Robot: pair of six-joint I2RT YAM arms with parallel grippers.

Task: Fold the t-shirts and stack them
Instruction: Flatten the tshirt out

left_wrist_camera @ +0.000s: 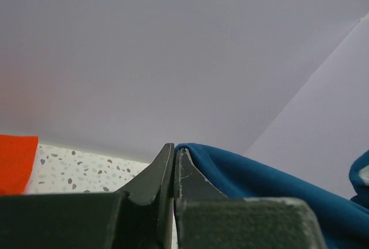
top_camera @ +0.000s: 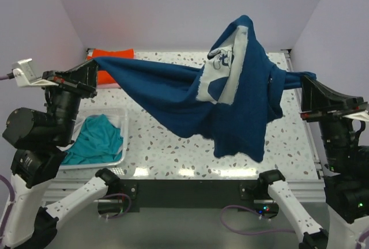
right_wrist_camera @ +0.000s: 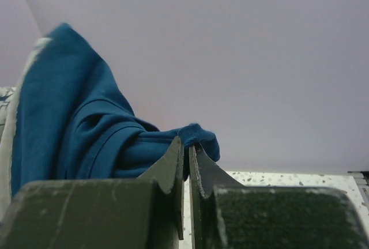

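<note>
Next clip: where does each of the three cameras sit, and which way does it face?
Top external: above and behind the arms, looking down on the table; both arms show, left gripper and right gripper holding the navy t-shirt stretched between them.
Left wrist: on the left wrist, facing the walls along its shut fingers; orange-red t-shirt at left.
Right wrist: on the right wrist, facing a wall along its shut fingers.
Shared: all three show the navy t-shirt.

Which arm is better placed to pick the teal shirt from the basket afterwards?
Probably left: the basket with the teal shirt sits close to the left hand, far from the right hand.
</note>
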